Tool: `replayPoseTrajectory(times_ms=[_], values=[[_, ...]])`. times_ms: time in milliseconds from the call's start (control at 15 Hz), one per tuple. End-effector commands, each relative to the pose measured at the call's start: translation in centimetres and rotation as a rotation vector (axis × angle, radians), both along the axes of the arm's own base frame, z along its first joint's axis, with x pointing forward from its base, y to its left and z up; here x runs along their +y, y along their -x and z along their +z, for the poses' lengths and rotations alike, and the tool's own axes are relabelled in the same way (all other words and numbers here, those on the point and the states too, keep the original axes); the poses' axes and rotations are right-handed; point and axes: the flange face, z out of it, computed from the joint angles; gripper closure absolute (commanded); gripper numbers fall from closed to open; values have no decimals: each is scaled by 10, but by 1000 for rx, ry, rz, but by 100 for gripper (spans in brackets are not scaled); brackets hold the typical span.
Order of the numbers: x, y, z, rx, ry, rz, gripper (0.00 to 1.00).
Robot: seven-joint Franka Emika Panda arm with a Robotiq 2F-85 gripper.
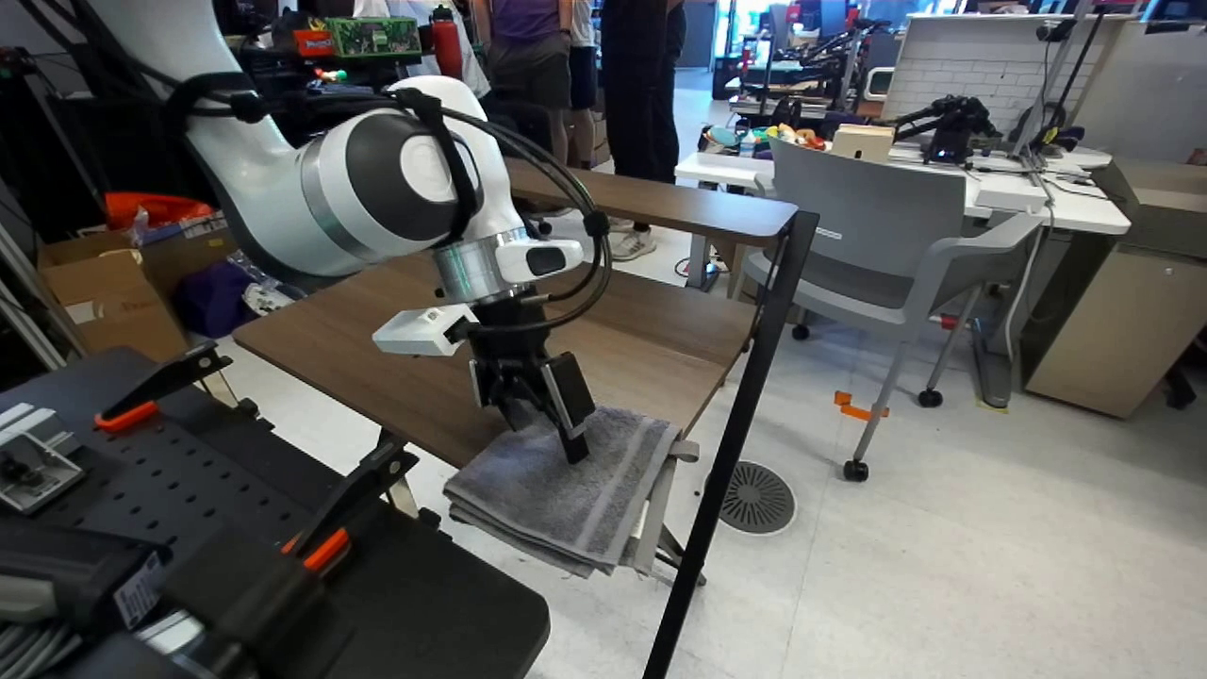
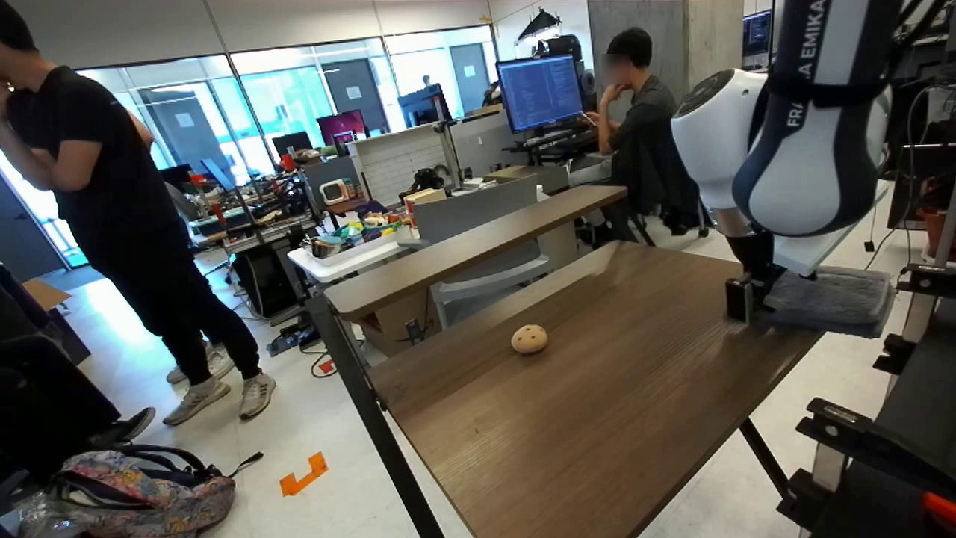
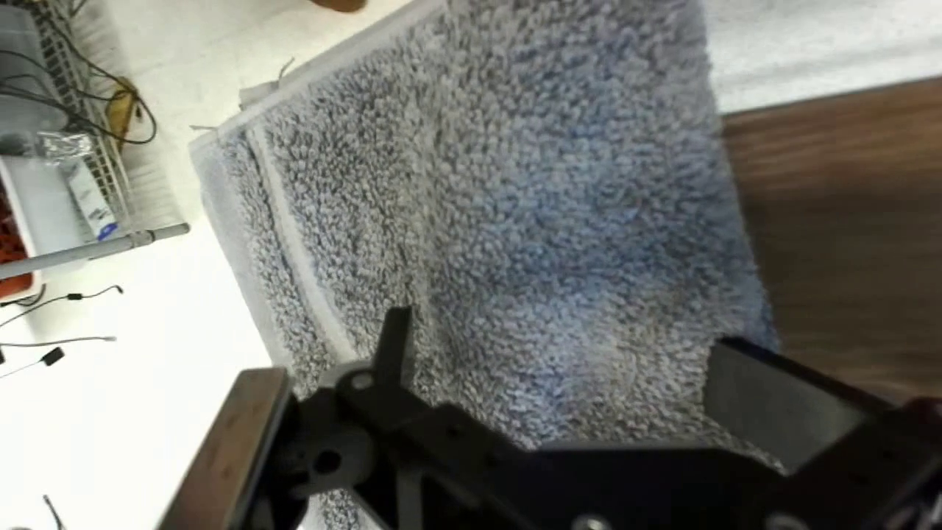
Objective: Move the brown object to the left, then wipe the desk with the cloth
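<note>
wooden desk (image 2: 597,403), gripper (image 3: 561,340) spread over cloth (image 1: 564,502) (overhanging)

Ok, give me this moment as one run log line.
pincer: open over cloth, contact unclear | cloth: folded, overhanging desk edge | brown object: on desk, apart from cloth

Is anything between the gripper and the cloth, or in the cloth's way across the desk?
Nothing visible lies between the open gripper and the grey cloth. Farther along the desk, the brown ball rests apart from the cloth; it might obstruct a full wipe.
</note>
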Motion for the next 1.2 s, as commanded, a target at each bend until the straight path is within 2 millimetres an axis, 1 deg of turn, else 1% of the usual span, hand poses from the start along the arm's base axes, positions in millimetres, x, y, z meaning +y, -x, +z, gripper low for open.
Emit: replayPoseTrajectory(times_ms=[0, 200, 400, 467, 600, 733, 800, 1000, 1067, 1133], values=[[11, 17, -12, -3, 42, 98, 0], [27, 25, -15, -68, -7, 148, 0], [45, 30, -6, -226, -111, 146, 0], [54, 31, -3, -266, -144, 130, 0], [78, 32, 5, -317, -229, 105, 0], [106, 31, 14, -327, -320, 106, 0], [122, 29, 14, -329, -366, 103, 0], [166, 16, 19, -363, -522, 70, 0], [177, 11, 20, -343, -561, 59, 0], [183, 9, 21, -331, -593, 50, 0]])
